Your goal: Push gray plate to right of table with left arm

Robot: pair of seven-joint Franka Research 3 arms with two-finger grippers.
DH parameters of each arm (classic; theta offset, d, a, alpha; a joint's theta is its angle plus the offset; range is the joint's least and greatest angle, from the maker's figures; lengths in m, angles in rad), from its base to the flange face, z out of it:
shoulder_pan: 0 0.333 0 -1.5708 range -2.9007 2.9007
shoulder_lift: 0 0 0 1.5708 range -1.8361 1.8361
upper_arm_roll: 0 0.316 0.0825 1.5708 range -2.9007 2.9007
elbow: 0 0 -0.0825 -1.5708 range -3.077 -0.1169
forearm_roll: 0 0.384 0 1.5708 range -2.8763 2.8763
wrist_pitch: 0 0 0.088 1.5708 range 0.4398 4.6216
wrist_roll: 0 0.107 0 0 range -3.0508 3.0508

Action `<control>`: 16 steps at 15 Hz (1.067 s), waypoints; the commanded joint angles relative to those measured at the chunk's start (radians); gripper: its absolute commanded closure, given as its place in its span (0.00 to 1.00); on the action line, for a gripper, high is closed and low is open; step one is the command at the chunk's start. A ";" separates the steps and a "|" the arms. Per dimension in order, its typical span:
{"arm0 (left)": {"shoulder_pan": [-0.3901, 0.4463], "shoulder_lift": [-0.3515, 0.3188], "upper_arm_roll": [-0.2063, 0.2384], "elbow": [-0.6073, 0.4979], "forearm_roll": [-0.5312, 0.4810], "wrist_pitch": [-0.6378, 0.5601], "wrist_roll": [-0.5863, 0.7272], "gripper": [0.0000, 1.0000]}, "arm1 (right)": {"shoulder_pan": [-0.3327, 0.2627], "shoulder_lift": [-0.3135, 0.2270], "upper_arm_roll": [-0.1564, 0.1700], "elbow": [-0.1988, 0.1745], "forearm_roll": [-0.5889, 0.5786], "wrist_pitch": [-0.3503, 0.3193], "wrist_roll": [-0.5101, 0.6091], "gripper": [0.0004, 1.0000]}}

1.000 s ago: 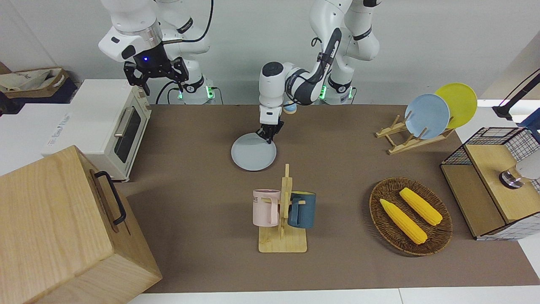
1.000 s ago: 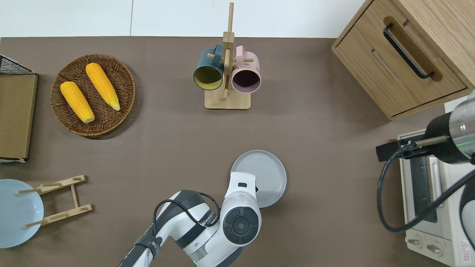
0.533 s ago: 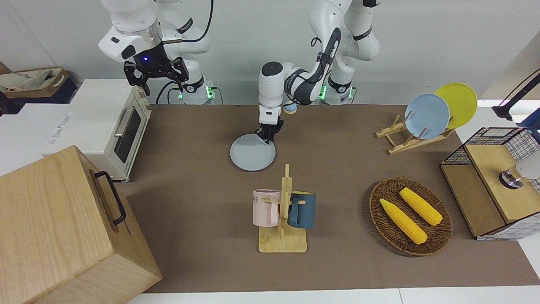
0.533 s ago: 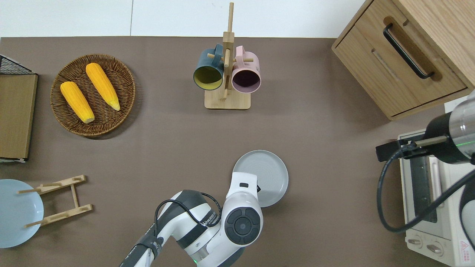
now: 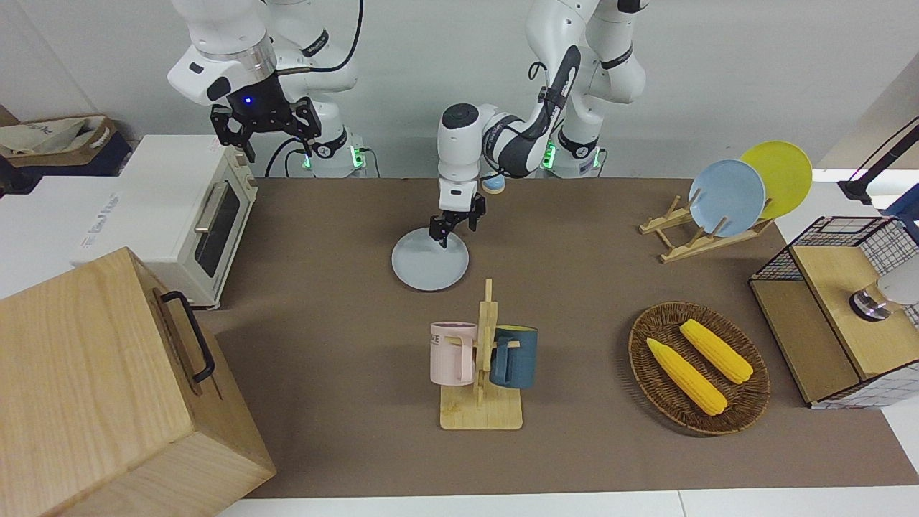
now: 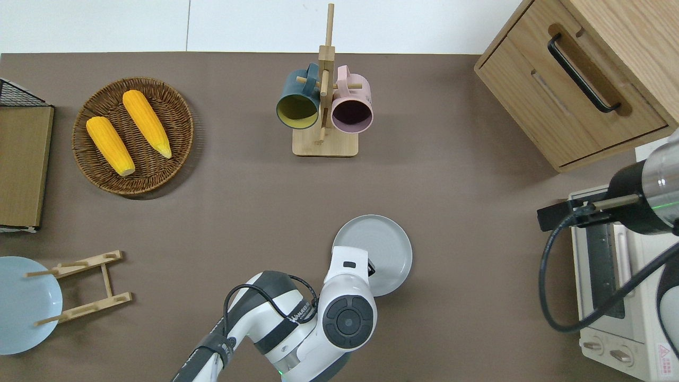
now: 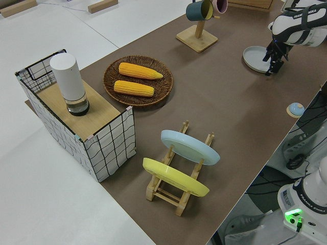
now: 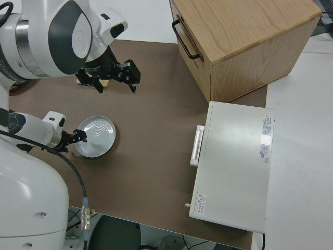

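Note:
The gray plate (image 5: 429, 264) lies flat on the brown table (image 5: 323, 215), nearer to the robots than the mug rack. It also shows in the overhead view (image 6: 382, 246) and the right side view (image 8: 96, 138). My left gripper (image 5: 454, 227) is open and hangs just over the plate's rim on the side nearest the robots, holding nothing. In the overhead view the left arm's wrist (image 6: 347, 297) hides part of it. My right arm is parked, its gripper (image 5: 264, 133) open.
A wooden mug rack (image 5: 482, 373) with a pink and a dark blue mug stands farther from the robots than the plate. A toaster oven (image 5: 183, 212) and a wooden cabinet (image 5: 108, 388) are at the right arm's end. A corn basket (image 5: 698, 368) and a plate rack (image 5: 707, 215) are at the left arm's end.
The gray plate slid a little toward the right arm's end, then stopped. My left gripper has since risen slightly off the rim and its fingers have spread.

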 commanded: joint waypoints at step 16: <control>0.522 -0.160 0.024 0.374 -0.054 -0.649 0.862 0.00 | -0.020 -0.003 0.017 0.009 0.006 -0.016 0.013 0.02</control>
